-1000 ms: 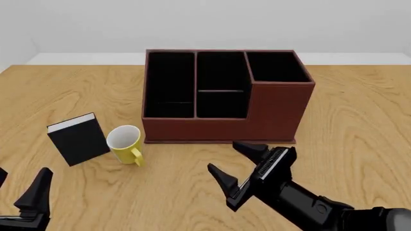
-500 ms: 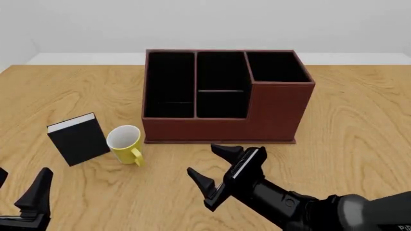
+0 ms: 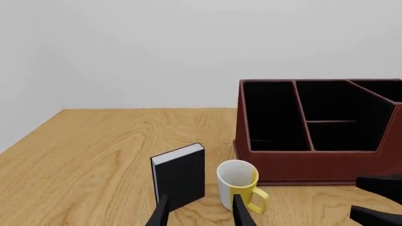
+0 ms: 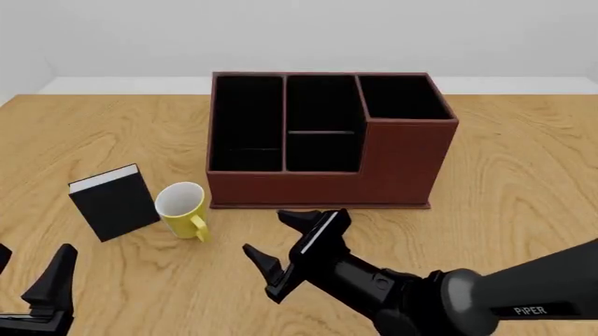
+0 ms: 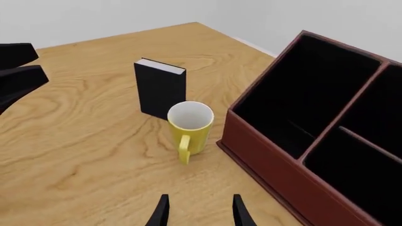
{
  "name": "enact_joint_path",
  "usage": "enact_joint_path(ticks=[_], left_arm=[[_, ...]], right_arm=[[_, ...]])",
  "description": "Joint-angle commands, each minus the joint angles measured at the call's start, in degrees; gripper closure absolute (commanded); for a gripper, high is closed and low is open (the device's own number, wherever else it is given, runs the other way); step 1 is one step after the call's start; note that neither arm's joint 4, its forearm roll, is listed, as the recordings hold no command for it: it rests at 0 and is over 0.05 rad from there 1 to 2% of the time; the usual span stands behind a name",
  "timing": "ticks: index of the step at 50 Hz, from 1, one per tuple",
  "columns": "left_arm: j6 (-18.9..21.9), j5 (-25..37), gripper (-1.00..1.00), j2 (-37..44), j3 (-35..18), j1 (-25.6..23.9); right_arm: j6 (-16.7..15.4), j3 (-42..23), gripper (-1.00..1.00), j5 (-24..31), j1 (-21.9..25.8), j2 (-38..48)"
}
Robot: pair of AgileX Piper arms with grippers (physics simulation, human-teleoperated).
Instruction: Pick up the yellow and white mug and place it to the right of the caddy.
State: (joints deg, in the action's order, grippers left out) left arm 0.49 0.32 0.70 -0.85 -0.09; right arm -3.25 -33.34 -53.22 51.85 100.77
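The yellow and white mug (image 4: 184, 210) stands upright on the table, its handle toward the near side, just left of the caddy's front left corner. The reddish-brown caddy (image 4: 318, 185) sits mid-table with four black compartments. My right gripper (image 4: 265, 233) hovers open in front of the caddy, a short way right of the mug and empty. In the right wrist view the mug (image 5: 190, 127) lies ahead of the open right gripper (image 5: 197, 212), beside the caddy (image 5: 283, 160). My left gripper (image 4: 33, 259) is open at the near left edge; its wrist view shows mug (image 3: 237, 190) and caddy (image 3: 314, 167).
A small black book (image 4: 114, 203) with white pages stands upright just left of the mug, close to it; the book (image 5: 160, 89) shows behind the mug in the right wrist view. Bare wood table (image 4: 523, 182) lies to the right of the caddy.
My right gripper has moved left along the caddy's front toward the mug, staying open. The left gripper, mug, book and caddy have not moved.
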Motion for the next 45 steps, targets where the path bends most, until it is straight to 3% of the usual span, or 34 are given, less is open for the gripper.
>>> enact_joint_path(ticks=[1, 45], left_arm=[[0.0, -0.01, -1.0, 0.01, 0.01, 0.0], [0.0, -0.01, -1.0, 0.01, 0.01, 0.0]], right_arm=[[0.11, -4.05, -1.0, 1.49, 1.38, 3.32], [1.32, -15.83, -1.0, 5.21, 5.0, 12.89]])
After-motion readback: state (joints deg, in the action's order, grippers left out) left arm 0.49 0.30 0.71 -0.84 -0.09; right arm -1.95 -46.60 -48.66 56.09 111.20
